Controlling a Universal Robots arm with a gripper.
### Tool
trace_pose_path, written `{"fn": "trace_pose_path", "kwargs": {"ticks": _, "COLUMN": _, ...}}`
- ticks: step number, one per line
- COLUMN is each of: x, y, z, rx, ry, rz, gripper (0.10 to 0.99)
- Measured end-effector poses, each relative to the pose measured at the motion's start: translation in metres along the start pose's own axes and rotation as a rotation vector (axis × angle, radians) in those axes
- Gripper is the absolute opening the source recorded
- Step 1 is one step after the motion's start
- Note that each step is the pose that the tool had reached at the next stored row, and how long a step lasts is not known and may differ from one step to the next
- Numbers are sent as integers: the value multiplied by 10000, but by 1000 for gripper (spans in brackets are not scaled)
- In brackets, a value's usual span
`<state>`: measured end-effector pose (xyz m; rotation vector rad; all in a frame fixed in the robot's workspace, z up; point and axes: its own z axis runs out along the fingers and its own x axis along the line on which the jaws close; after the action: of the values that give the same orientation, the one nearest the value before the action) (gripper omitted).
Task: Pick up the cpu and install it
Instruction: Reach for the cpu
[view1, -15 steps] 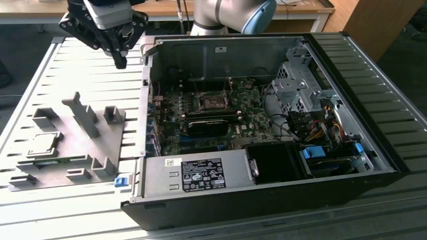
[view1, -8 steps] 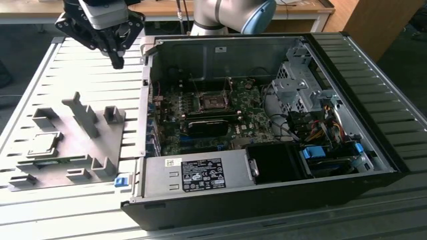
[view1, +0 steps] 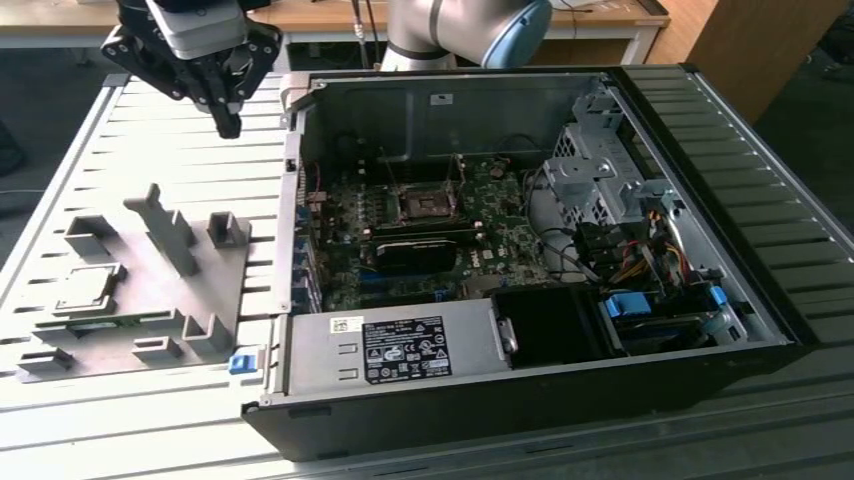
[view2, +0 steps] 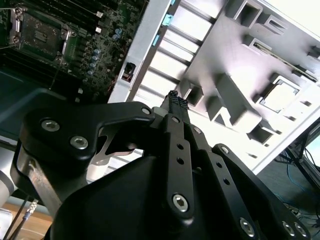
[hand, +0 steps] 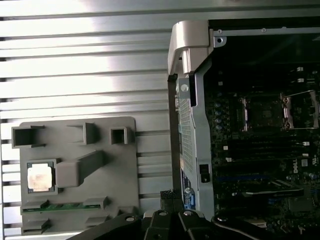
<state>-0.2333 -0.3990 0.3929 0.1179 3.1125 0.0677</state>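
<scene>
Exterior view: the tool (view1: 230, 125) hangs empty above the slatted counter (view1: 174, 170), its tips pinched together.
Both wrist views also show the tips meeting with nothing between them. Just beside the tool, toward the exterior view's right, stands the open computer case (view1: 441, 100) with the dark socket (view1: 430, 205) on its board. Well apart from the tool, the cpu (view1: 87, 285) lies flat in a square recess of the grey fixture (view1: 134, 325), beside 1 long block (hand: 75, 170) and near a green strip (hand: 65, 206).
</scene>
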Motion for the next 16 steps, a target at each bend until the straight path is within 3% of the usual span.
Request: {"fn": "trace_pose_path", "kwargs": {"ticks": 16, "x": 127, "y": -10, "z": -3, "rx": 0, "ry": 0, "rz": 1, "gripper": 106}}
